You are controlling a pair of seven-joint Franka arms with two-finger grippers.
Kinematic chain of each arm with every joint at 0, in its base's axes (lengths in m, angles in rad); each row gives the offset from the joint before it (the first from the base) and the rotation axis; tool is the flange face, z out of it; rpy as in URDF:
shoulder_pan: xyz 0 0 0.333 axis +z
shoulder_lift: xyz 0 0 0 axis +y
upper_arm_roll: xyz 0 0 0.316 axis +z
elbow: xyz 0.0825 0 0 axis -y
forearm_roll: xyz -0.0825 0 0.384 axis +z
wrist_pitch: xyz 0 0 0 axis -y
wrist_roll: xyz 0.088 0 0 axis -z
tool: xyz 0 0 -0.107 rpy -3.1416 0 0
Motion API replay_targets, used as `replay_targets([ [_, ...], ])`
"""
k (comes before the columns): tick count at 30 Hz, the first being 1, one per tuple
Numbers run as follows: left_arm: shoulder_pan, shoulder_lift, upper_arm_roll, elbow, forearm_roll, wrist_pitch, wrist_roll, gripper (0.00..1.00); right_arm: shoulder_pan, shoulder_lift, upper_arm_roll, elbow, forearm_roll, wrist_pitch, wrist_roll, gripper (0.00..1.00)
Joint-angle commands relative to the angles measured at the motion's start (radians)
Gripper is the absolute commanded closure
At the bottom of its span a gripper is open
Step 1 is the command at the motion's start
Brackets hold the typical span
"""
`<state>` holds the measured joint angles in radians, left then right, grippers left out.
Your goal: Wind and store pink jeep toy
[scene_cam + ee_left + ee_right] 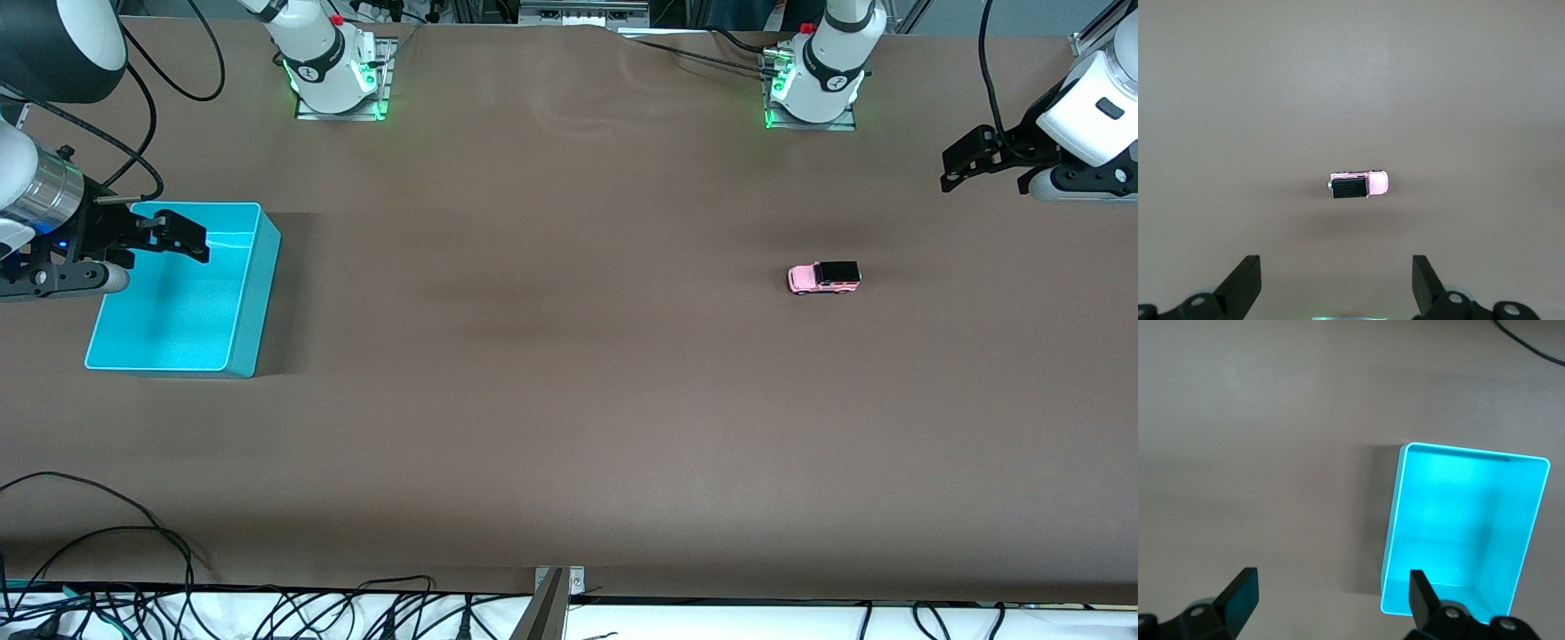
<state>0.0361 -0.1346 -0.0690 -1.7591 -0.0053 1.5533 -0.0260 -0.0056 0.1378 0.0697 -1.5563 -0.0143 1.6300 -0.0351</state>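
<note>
The pink jeep toy [824, 277] stands alone on the brown table toward the left arm's end, pale pink with a black roof. My left gripper [958, 171] hangs open in the air beside it, closer to that end of the table. In the left wrist view the jeep [1358, 185] lies apart from the open, empty left gripper [1337, 275]. A turquoise bin [258, 302] sits at the right arm's end with nothing in it. My right gripper [188, 242] hovers open over the bin's edge. The right wrist view has the bin [1471, 451] beside the empty right gripper [1331, 592].
Both arm bases [333, 76] [813, 84] stand along the table edge farthest from the front camera. Loose black cables [133, 569] and a metal bracket [557, 582] run along the nearest edge. Bare brown tabletop [533, 356] spans between bin and jeep.
</note>
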Motion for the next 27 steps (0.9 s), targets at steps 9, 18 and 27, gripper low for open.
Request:
replay_targets([
  [9, -0.002, 0.01, 0.002, 0.029, 0.014, -0.018, 0.008, 0.0, -0.011, -0.001, 0.001, 0.007, 0.019, -0.004, 0.009, 0.0],
  [18, -0.002, 0.01, 0.002, 0.029, 0.014, -0.018, 0.006, 0.0, -0.019, 0.0, 0.001, 0.008, 0.019, -0.001, 0.009, 0.0],
  [27, -0.002, 0.009, 0.002, 0.029, 0.014, -0.018, 0.008, 0.0, -0.019, 0.0, 0.001, 0.009, 0.019, -0.001, 0.009, 0.0],
])
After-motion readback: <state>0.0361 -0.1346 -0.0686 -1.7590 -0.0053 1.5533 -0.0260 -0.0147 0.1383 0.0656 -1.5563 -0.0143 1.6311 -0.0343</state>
